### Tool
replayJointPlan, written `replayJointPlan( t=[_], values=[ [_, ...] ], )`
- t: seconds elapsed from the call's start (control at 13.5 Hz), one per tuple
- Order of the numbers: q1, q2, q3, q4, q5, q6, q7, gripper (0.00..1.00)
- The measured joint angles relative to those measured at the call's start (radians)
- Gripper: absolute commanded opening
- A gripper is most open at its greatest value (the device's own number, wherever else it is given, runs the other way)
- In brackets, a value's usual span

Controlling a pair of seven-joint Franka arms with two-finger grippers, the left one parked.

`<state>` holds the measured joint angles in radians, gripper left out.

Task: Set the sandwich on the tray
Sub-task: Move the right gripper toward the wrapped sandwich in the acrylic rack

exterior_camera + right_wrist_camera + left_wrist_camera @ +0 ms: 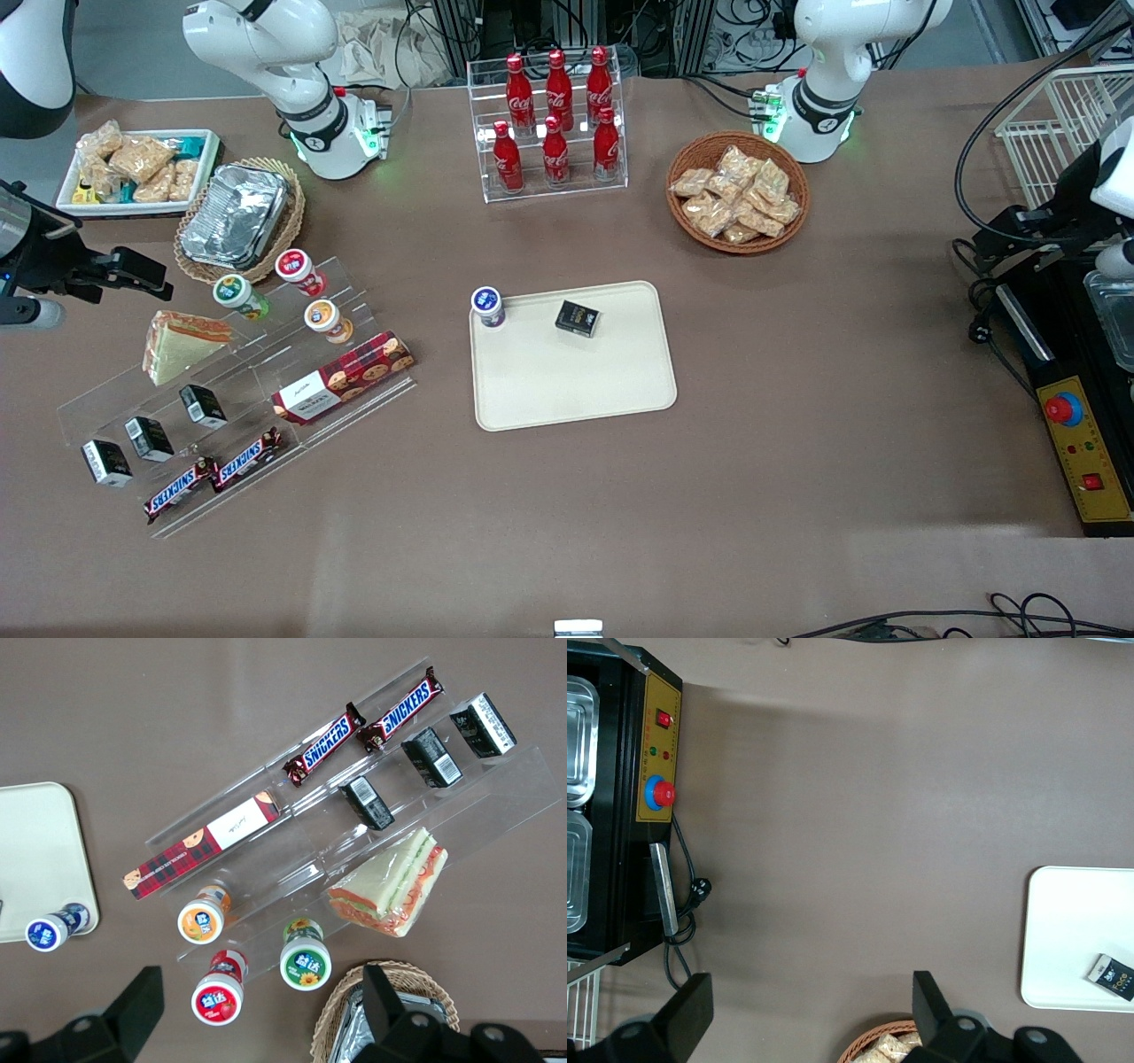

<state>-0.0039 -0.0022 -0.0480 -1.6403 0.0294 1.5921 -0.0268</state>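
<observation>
The sandwich (182, 341) (390, 886), a clear-wrapped white-bread wedge with an orange and green filling edge, leans on the top step of a clear acrylic stand (239, 390). The beige tray (576, 385) (40, 850) lies flat at the table's middle, holding a small black box (578, 318) and a blue-capped jar (487, 307) at its corner. My gripper (133, 273) (261, 1014) hangs open and empty high above the table, near the sandwich at the working arm's end. Its wide-apart fingers (133, 1005) frame the red-capped and green-capped jars far below.
The stand also carries three capped jars (297, 270), a biscuit box (345, 377), small black boxes (149, 438) and two Snickers bars (213, 474). A foil tray in a wicker basket (237, 217) and a white tub of snacks (137, 168) sit farther back. A cola bottle rack (554, 124) and a snack basket (737, 204) stand farther from the front camera than the tray.
</observation>
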Motion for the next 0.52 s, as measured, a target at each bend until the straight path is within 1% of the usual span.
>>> replayJointPlan(
  t=[0.52],
  values=[
    [0.000,0.005,0.000,0.004,0.000,0.006,0.001,1.00]
  ],
)
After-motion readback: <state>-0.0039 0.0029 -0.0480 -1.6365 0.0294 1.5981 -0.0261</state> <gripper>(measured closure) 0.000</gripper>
